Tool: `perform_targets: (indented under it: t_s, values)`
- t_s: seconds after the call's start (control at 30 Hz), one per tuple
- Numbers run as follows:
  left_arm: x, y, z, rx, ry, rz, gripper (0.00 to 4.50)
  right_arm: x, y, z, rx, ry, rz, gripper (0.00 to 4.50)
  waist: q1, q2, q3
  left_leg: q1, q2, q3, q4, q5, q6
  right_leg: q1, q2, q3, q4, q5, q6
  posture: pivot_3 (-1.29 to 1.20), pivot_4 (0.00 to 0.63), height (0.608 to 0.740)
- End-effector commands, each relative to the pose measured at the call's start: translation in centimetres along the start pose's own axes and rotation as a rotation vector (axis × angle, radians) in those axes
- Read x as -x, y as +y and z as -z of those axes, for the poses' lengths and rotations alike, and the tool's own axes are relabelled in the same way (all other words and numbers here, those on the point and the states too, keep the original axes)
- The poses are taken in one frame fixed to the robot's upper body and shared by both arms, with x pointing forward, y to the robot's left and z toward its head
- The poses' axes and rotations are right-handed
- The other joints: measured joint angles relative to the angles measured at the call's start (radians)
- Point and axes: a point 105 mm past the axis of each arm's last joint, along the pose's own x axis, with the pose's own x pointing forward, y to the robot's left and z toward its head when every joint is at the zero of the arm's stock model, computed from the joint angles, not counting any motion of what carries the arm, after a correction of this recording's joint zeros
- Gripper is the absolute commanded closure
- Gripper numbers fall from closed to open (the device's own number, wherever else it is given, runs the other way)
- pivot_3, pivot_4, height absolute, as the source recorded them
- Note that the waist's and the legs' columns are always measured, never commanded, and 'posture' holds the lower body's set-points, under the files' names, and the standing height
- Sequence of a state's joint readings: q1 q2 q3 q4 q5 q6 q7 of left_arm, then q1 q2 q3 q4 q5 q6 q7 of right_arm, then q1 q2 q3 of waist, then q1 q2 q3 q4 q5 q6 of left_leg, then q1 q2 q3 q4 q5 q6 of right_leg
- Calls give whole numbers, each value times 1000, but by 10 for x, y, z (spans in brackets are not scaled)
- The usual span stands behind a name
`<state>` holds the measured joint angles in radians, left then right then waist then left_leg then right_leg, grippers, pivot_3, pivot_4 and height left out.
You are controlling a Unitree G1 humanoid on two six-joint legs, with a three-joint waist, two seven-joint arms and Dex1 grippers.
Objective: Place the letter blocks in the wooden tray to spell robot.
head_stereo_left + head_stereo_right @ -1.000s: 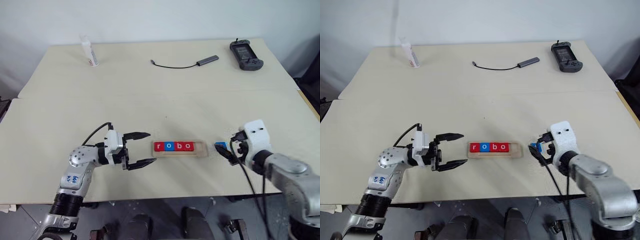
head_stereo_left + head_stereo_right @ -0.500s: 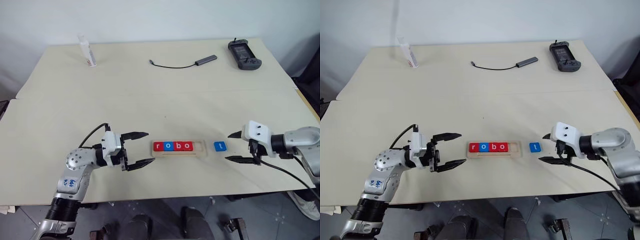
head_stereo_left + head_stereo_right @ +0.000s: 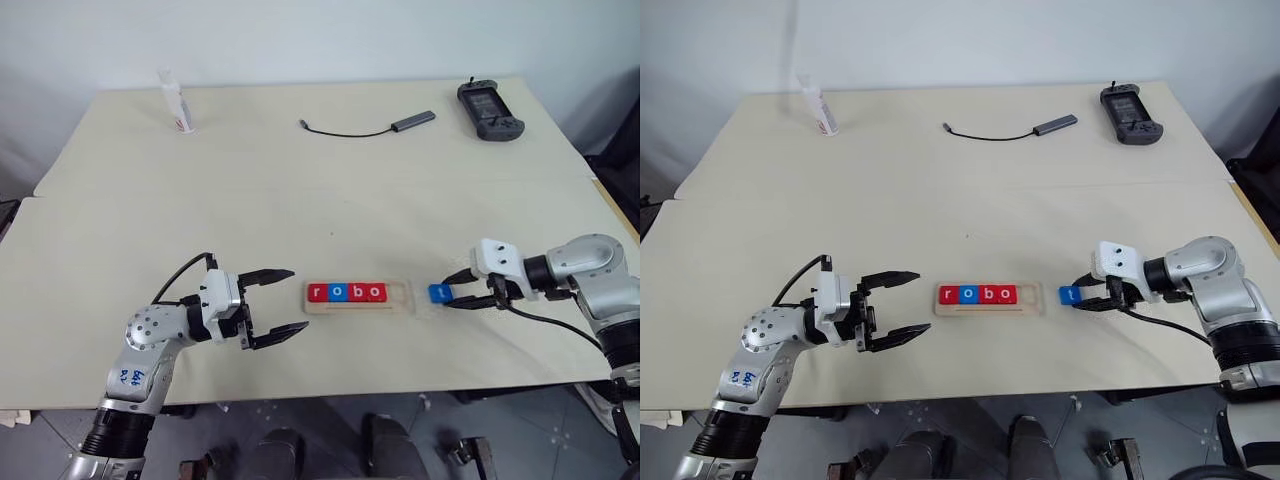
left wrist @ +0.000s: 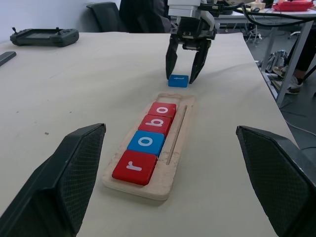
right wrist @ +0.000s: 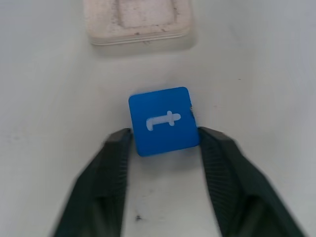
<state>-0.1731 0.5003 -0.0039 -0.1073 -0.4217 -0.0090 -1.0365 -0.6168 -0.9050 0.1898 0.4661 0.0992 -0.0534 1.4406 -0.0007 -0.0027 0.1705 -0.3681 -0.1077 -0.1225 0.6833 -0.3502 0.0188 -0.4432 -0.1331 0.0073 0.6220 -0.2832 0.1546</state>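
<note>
Right tool point(image 5: 163, 143) pinches the blue t block point(image 5: 163, 120), low right of centre on the surface point(image 3: 300, 190), just beside the wooden tray point(image 3: 359, 297). Left tool point(image 3: 270, 307) open, idle. Advice: lift level, seat t in the tray's empty end slot after r-o-b-o.

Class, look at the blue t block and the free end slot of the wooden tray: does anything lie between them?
Nothing visible does. Only bare table separates the blue t block from the empty end slot of the wooden tray.
</note>
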Motion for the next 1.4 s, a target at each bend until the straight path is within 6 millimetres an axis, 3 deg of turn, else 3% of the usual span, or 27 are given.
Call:
perform_targets:
  t_s: [0.03, 0.2, 0.37, 0.63, 0.97, 1.0, 1.13, 1.37, 1.4]
  values:
    - [2, 0, -9, -35, -14, -7, 0, 4, -3, -8, 7, -17, 6, 3036, 0, 0, 0, 0, 0, 0, 0, 0, 0, 0, 0, 0, 0, 0, 0, 0, 150, 740]
    - [4, 1, -7, -33, -9, -7, 0, 10, 6, -40, 15, -55, -76, 3036, 0, 1, 0, -1, 0, 0, 0, 0, 0, -1, 0, 0, 0, 0, 0, 0, 150, 740]
    - [2, 1, -7, -33, -13, -14, 0, -7, 7, -65, 27, -92, -70, 3036, 4, 1, 0, -1, 0, 0, 0, 0, 0, -1, 0, 0, 0, 0, 0, 0, 150, 740]
    - [2, 0, -8, -31, -13, -25, 0, -29, 2, -60, 41, -45, -43, 3036, 5, 1, 0, -1, -1, -1, 0, 0, 0, -1, -1, 0, 0, 0, 0, 0, 150, 740]
    - [5, 0, -9, -33, -10, -51, 0, -37, 1, -62, 31, -59, -55, 3036, 2, 1, 0, -1, 0, -1, 0, 0, 0, -1, 0, -1, 0, 0, 0, 0, 150, 740]
    - [5, 1, -9, -34, -10, -53, 0, -36, 0, -63, 35, -61, -47, 2312, 2, 1, 0, -1, 0, -1, 0, 0, 0, -1, 0, -1, 0, 0, 0, 0, 150, 740]
    - [5, 0, -9, -34, -10, -59, 0, -26, -2, -67, 24, -81, -19, 1067, 2, 1, 0, -1, 0, -1, 0, 0, 0, -1, 0, -1, 0, 0, 0, 0, 150, 740]
    - [7, 0, -7, -29, -7, -63, 0, -3, -1, -58, -36, -95, 27, 1067, 8, 1, 0, -1, 0, -1, 0, 0, 0, -1, 0, 0, 0, 0, 0, 0, 150, 740]
    - [6, -1, -7, -27, -7, -63, 0, -1, 0, -55, -45, -90, 36, 1240, 9, 1, 0, -1, 0, -1, 0, 0, 0, -1, 0, 0, 0, 0, 0, 0, 150, 740]
